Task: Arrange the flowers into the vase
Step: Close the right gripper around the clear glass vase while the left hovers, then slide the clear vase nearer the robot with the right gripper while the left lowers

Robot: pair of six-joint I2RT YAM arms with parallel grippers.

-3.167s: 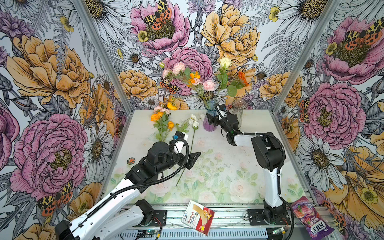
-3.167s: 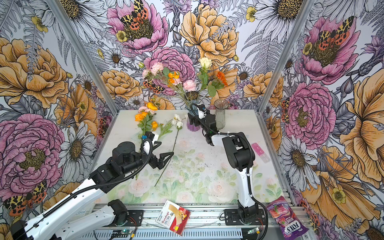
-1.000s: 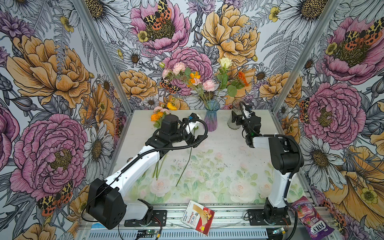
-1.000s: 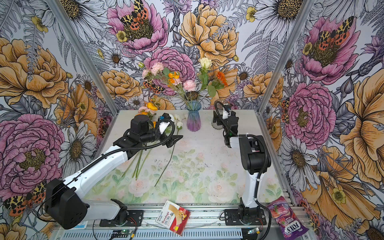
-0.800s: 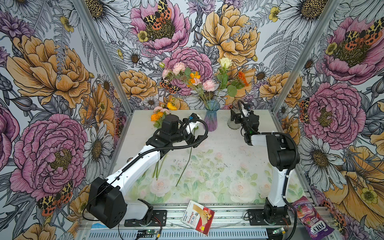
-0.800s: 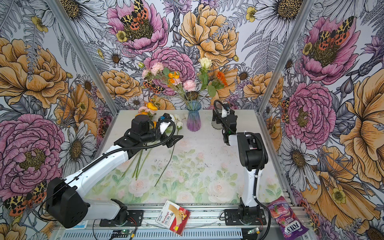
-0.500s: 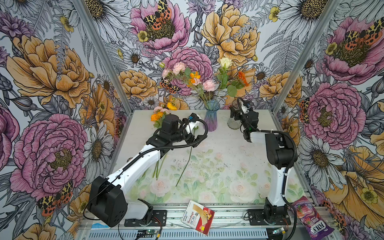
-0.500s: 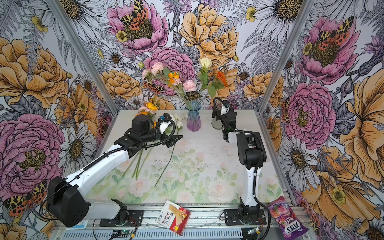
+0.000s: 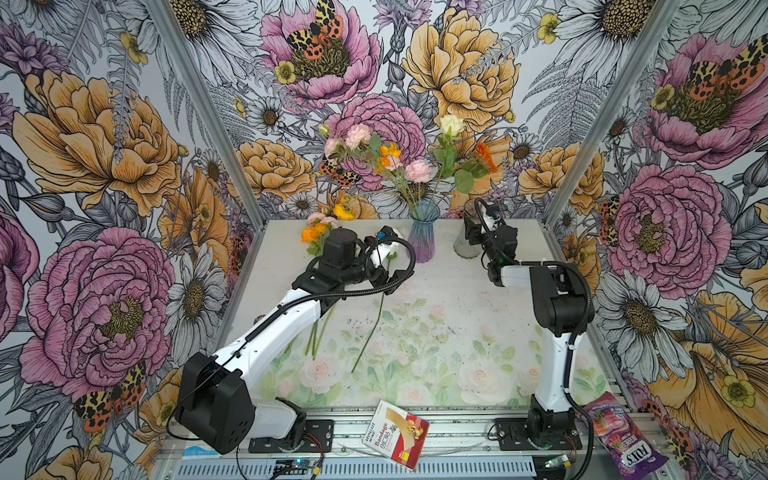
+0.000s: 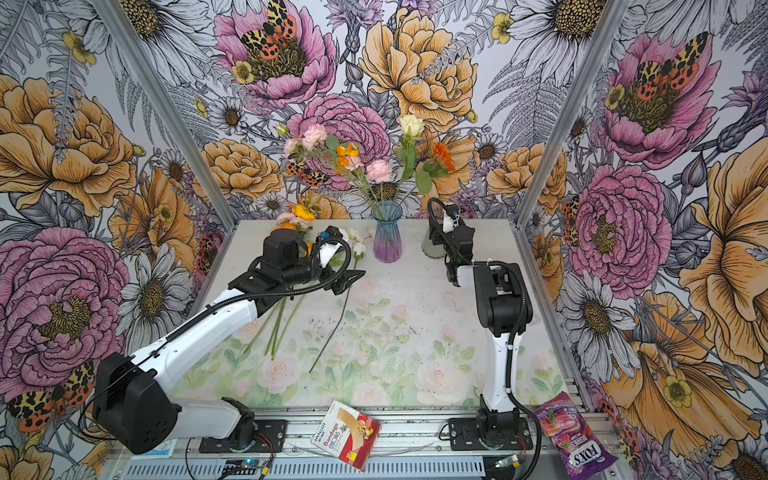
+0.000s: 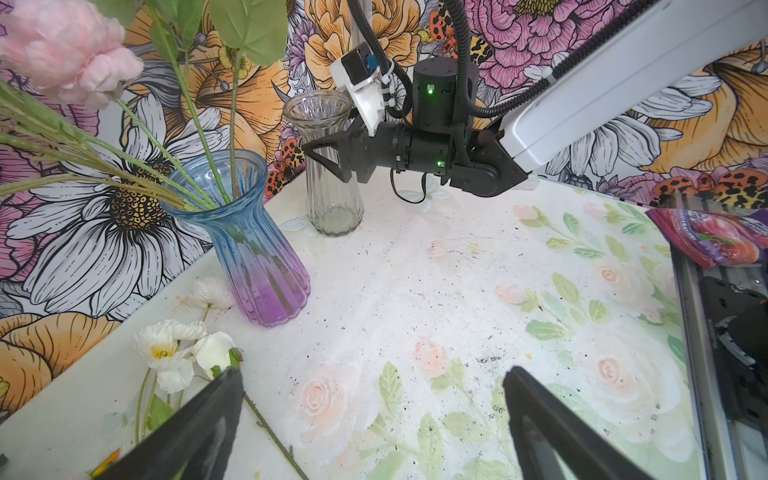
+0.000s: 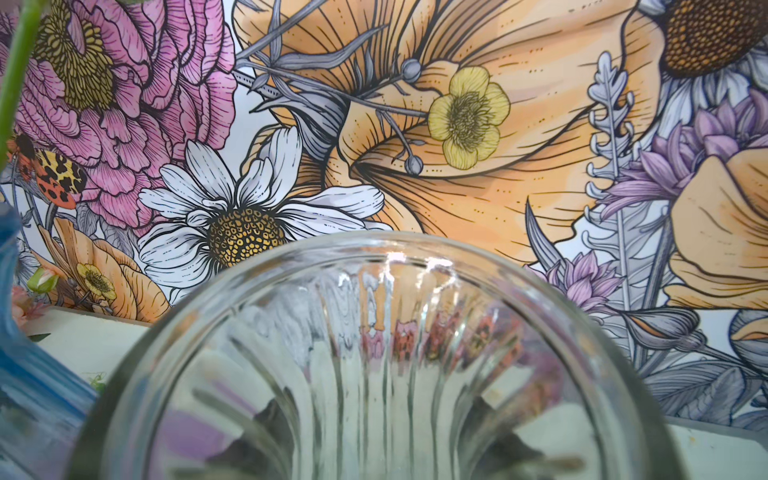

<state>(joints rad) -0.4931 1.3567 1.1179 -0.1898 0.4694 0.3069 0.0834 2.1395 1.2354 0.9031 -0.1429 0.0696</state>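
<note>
Right gripper [image 11: 328, 158] has slid astride clear vase [image 11: 332, 208] (grip unclear); left gripper [image 11: 374, 374] gapes empty near flowers [image 11: 174, 353].

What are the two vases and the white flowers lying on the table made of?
The blue-and-purple vase looks like tinted, ribbed glass: stems show through it. The clear vase looks like plain ribbed glass, shiny and see-through. The white flowers seem fake, perhaps fabric petals on plastic stems; too small to be sure.

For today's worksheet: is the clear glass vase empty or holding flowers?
Empty: nothing shows inside the clear glass vase; flowers stand only in the blue vase.
</note>
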